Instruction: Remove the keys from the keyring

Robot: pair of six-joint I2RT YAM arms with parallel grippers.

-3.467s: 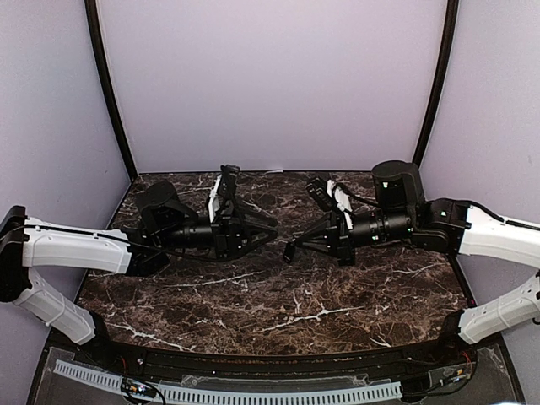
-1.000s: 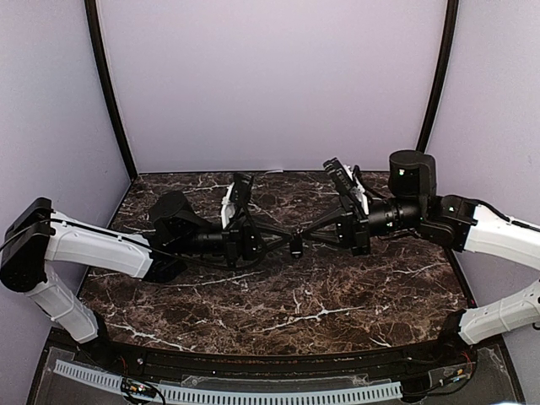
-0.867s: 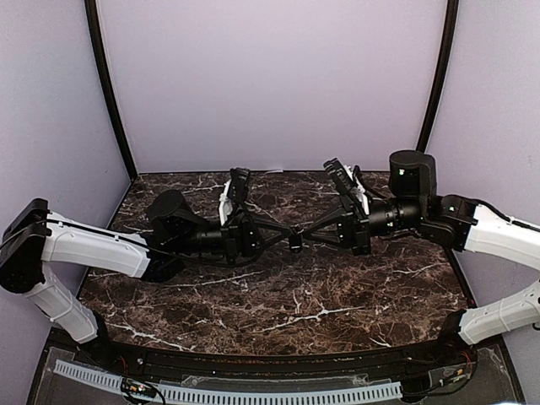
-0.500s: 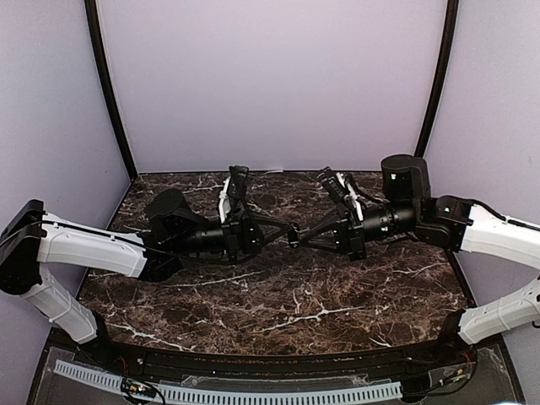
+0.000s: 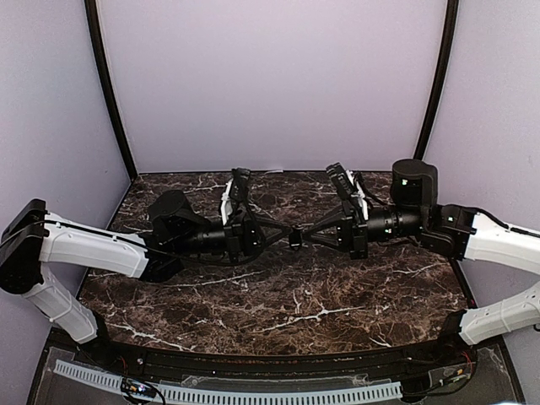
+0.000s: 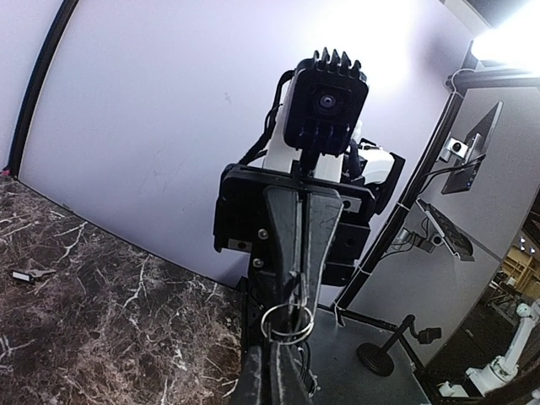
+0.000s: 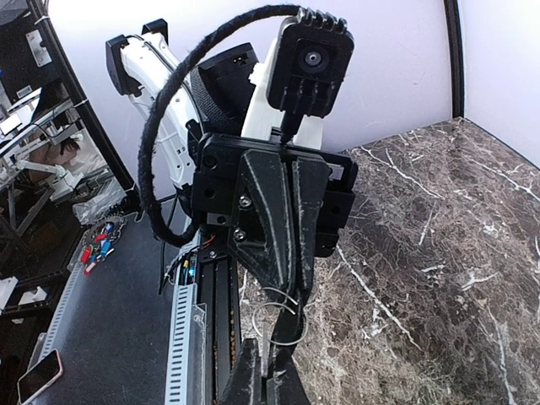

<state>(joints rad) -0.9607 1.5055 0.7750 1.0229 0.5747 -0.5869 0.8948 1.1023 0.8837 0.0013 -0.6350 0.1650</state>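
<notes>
Left wrist view: left gripper [image 6: 274,364] and right gripper [image 6: 295,291] both squeeze the keyring [image 6: 287,322]; maybe one key [image 6: 24,274] lies far left of it.

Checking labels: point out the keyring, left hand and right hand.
keyring [image 6: 287,323], left wrist view, middle of the wire loop.
left hand [image 5: 283,234], top view, between its fingertips.
right hand [image 5: 309,237], top view, between its fingertips.

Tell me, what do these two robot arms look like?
The left arm and right arm have white shells with black joints. The left gripper and right gripper are black with two slim tapered fingers, each topped by a finned black camera.
</notes>
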